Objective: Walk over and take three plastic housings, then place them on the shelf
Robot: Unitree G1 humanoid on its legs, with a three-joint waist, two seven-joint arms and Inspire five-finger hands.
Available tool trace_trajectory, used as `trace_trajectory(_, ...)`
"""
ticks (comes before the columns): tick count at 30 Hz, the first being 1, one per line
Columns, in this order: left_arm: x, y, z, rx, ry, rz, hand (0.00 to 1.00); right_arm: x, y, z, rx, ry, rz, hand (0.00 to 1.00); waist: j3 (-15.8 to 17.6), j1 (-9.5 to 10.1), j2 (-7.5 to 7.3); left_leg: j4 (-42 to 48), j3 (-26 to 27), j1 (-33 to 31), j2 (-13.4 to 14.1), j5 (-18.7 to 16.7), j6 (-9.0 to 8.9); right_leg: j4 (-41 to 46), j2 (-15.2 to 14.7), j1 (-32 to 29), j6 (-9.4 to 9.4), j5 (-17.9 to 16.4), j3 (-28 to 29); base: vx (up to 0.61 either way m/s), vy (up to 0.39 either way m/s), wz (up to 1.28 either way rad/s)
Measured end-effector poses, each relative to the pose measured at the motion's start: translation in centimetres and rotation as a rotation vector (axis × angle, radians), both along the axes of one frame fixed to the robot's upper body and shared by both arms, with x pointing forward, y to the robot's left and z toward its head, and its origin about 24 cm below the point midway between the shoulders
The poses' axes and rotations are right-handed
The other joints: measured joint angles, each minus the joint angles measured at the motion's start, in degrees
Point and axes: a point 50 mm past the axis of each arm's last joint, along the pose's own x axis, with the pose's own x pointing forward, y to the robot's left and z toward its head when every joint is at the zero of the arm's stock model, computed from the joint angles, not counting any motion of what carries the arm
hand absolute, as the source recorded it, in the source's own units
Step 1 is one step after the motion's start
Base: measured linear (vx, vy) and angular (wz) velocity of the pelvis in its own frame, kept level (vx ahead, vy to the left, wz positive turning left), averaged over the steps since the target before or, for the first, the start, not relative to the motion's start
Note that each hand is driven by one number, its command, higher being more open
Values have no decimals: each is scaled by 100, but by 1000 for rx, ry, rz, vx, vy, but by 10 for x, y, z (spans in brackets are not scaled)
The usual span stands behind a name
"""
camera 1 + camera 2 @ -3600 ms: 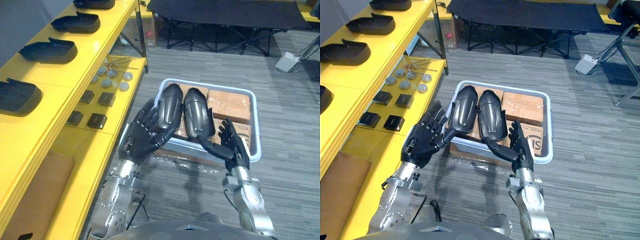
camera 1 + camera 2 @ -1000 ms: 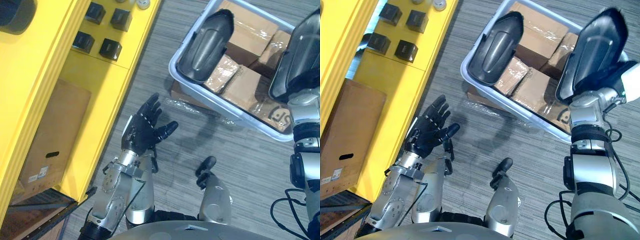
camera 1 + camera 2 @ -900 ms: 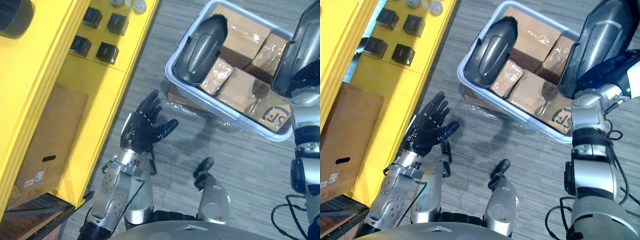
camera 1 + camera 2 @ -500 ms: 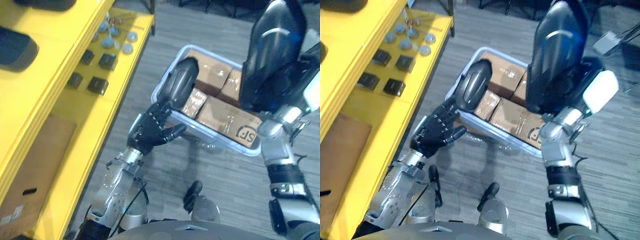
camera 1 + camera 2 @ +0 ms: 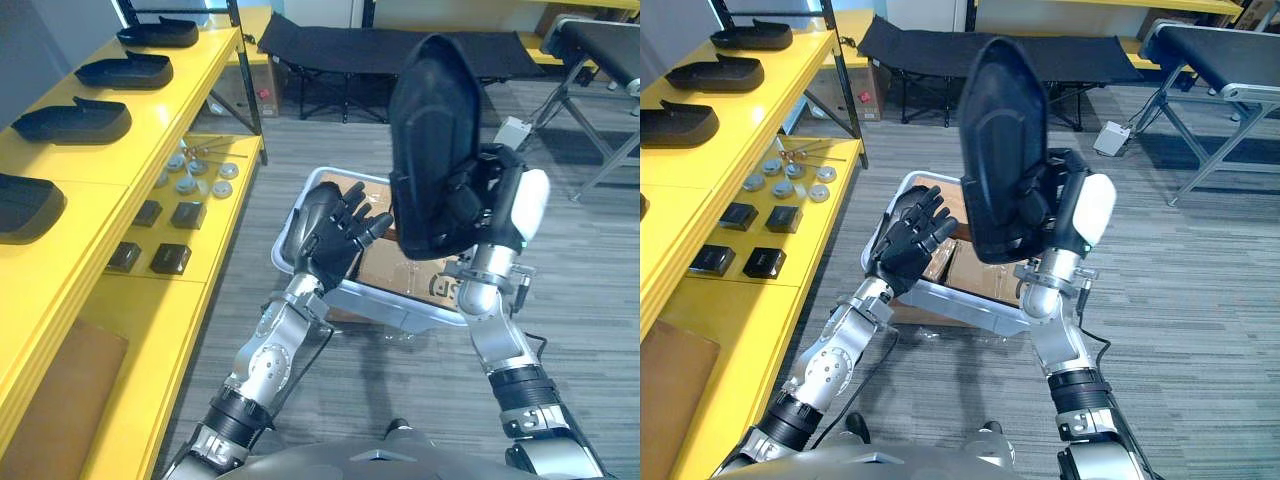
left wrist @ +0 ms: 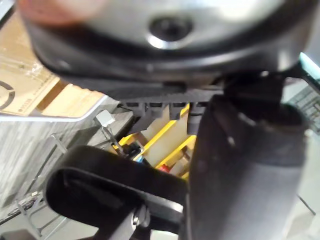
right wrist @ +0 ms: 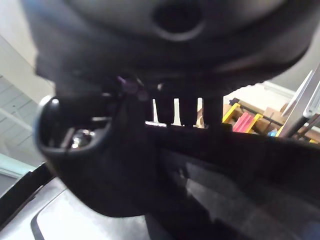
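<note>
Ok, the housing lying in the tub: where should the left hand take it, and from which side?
Take the housing across its width, by the long edges, coming down at the left end of the tub. It lies domed back up there, and the smooth dome probably offers no hold. The left hand hovers open beside it.

Silver-grey arms point(image 5: 268, 360) carry a dark left hand point(image 5: 335, 248) and white-backed right hand point(image 5: 487, 200).
</note>
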Motion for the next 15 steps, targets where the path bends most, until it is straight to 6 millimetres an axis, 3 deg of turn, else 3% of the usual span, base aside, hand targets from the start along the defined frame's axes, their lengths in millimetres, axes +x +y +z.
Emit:
trace_trajectory(9, 2, 4, 3, -2, -24, 54, 100, 0, 39, -14, 41, 62, 176, 0, -256, 16, 2, -1, 16, -1, -39, 50, 57, -201, 7, 67, -36, 174, 0, -8, 2, 0)
trace_trajectory(15, 2, 4, 2, 116, -50, 83, 100, -1, 55, -30, 109, 127, 220, 0, -374, 14, 5, -3, 11, -6, -59, 59, 64, -298, 7, 72, -40, 218, -14, 0, 0, 0)
